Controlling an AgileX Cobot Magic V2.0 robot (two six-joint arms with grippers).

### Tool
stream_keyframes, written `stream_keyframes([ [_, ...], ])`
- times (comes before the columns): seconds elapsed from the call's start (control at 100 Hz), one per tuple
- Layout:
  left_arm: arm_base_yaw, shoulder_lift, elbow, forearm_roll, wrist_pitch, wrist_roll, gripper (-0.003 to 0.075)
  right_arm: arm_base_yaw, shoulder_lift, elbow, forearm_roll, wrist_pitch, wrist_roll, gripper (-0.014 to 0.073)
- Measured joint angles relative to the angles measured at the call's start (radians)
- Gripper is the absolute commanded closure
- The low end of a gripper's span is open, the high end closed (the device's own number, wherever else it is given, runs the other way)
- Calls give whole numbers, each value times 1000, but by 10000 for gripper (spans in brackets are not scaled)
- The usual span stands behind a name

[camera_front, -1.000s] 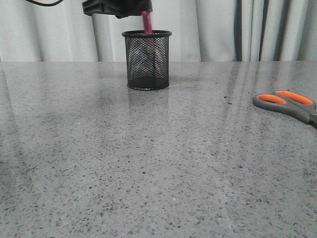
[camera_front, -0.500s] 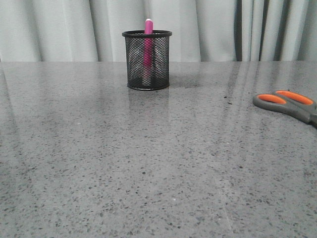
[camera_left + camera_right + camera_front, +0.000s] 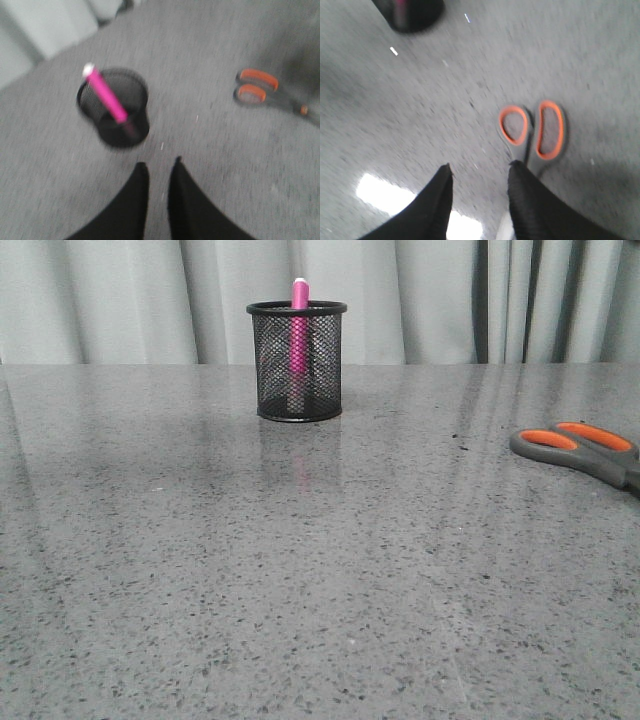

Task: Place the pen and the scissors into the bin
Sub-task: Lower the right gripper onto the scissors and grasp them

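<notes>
Grey speckled table [image 3: 300,570] carries one mesh bin [image 3: 297,361] with one pen [image 3: 299,330] standing inside, and one scissors [image 3: 578,450] lying flat well to its right. Left gripper [image 3: 159,167] narrowly parted, right gripper [image 3: 479,175] wider; both empty.

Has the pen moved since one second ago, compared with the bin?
No. In the front view the pen is unchanged: then as now it stands inside the bin, only its tip above the rim.
</notes>
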Motion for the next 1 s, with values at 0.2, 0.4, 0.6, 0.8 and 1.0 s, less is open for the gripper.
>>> stream_keyframes([
  [0.2,54,-187,64,10,43,0,739,38,141,-11,-47,125,64,218],
  [0.4,54,-403,171,47,20,-17,739,38,226,-13,-93,159,97,218],
  [0.6,54,-583,293,90,-16,-57,739,4,334,-13,-109,154,124,219],
  [0.8,54,-671,358,94,-19,-72,739,-22,413,-14,-110,116,131,223],
  [1.0,54,-687,365,95,-25,-78,739,-26,454,-35,-109,129,139,228],
])
